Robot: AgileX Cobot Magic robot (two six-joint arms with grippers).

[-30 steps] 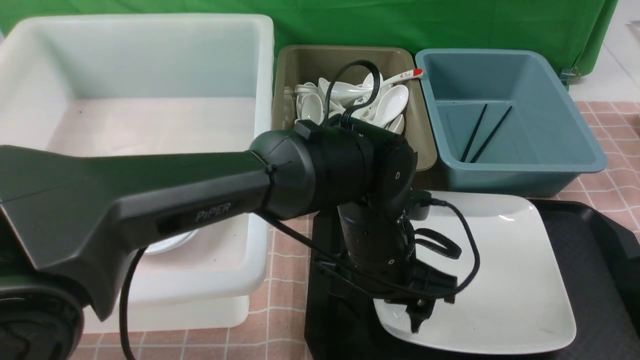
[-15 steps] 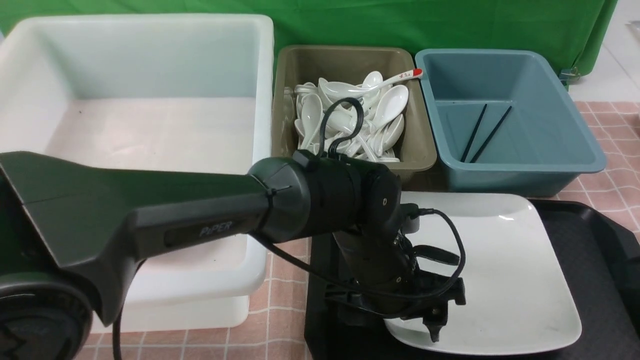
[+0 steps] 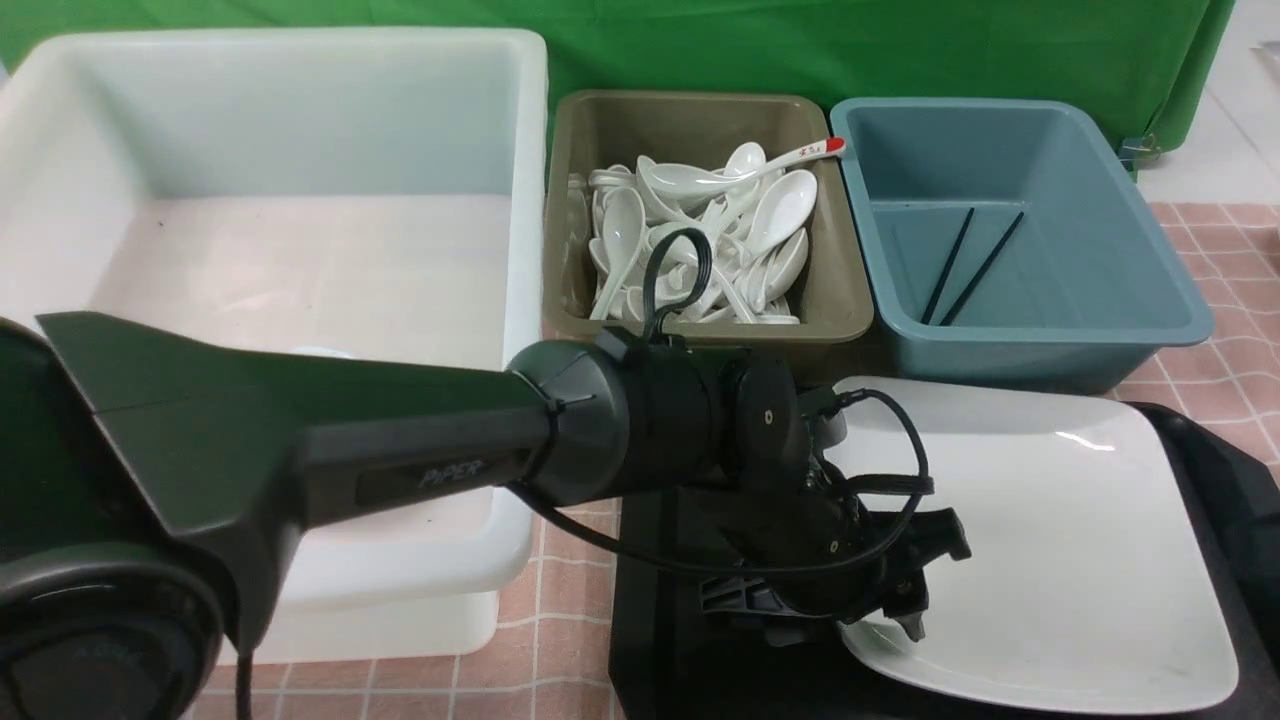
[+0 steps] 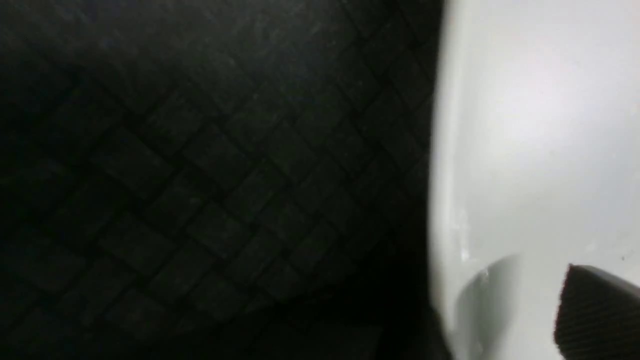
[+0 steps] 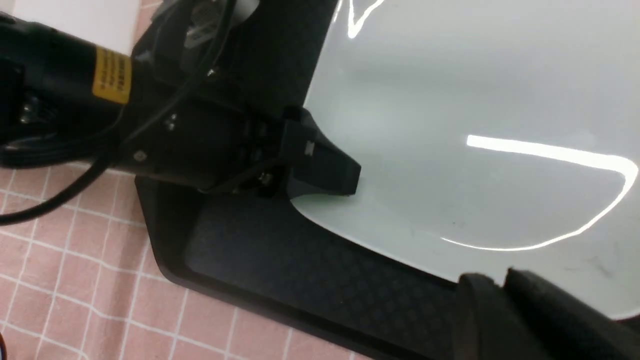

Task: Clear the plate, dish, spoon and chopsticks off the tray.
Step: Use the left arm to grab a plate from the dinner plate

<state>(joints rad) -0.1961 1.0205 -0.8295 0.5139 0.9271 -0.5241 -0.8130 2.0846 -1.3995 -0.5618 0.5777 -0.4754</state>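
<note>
See a large square white plate (image 3: 1060, 560) with rounded corners and a shallow raised rim, glossy and streaked with reflected light. Lies face up over the black plastic tray (image 3: 670, 640), hiding part of the far rim. As for the tray, has cut-off corners, raised sides and a diamond-textured floor, and sits flat on a pink checked cloth (image 3: 570, 580). In the blue bin (image 3: 1050, 355), see thin black chopsticks (image 3: 984, 268), slightly apart and slanting alike, with near ends hidden by the wall.
</note>
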